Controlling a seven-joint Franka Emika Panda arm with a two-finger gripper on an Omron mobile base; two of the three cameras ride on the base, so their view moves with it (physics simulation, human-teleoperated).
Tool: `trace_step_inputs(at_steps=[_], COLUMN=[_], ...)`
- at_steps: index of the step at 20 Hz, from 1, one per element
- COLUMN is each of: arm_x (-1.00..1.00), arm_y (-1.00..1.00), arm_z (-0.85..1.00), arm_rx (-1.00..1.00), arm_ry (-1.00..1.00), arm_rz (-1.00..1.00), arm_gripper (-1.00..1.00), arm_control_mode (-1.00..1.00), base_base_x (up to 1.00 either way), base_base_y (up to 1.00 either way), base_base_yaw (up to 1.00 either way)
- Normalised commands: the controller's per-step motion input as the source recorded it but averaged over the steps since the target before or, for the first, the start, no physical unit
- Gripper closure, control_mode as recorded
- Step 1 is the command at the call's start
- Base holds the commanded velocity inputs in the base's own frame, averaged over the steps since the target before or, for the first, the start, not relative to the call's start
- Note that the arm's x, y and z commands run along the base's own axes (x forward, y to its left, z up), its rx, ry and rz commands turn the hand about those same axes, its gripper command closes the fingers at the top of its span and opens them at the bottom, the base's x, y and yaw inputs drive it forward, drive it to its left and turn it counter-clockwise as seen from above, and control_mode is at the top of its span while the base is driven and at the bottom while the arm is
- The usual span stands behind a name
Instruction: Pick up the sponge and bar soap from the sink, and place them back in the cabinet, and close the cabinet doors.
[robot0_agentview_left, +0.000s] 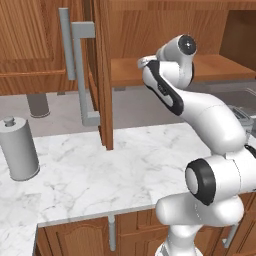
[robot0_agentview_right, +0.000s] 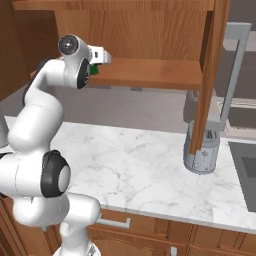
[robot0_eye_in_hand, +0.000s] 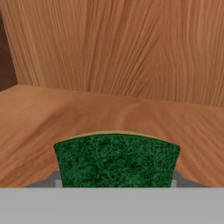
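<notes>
The sponge (robot0_eye_in_hand: 116, 159), dark green on top with a thin yellow edge, sits between my fingers just above the cabinet's wooden shelf (robot0_eye_in_hand: 131, 118). My gripper (robot0_eye_in_hand: 116, 183) is shut on it. In the right base view the gripper (robot0_agentview_right: 101, 56) reaches into the cabinet (robot0_agentview_right: 150, 72) at shelf level, and a bit of the green sponge (robot0_agentview_right: 94, 70) peeks out beside the wrist. One cabinet door (robot0_agentview_left: 104, 75) stands open with its grey bar handle (robot0_agentview_left: 82, 75), and from the other side a cabinet door (robot0_agentview_right: 209, 75) is seen edge-on. The sink (robot0_agentview_right: 245, 170) lies at the far right. The bar soap is out of view.
A grey canister (robot0_agentview_left: 19, 150) stands on the marble counter (robot0_agentview_left: 115, 170) at the left. Partly behind the open door's lower edge stands a grey appliance (robot0_agentview_right: 202, 152). Arched drawer fronts (robot0_agentview_left: 75, 240) run below the counter.
</notes>
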Motion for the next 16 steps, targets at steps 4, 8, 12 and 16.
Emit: trace_step_inputs(at_steps=[4,8,12,16], arm_x=[0.20,0.09,0.00,0.00], arm_y=[0.00,0.00,0.00,0.00], arm_z=[-0.02,0.00,0.00,0.00], arm_rx=[0.00,0.00,0.00,0.00], arm_ry=[0.00,0.00,0.00,0.00], arm_rz=[0.03,0.03,0.00,0.00], arm_gripper=[1.00,1.00,-1.00,-1.00], arm_control_mode=[-1.00,-1.00,-1.00,-1.00], base_base_x=[0.00,0.00,0.00,0.00], base_base_y=[0.00,0.00,0.00,0.00], base_base_yaw=[0.00,0.00,0.00,0.00])
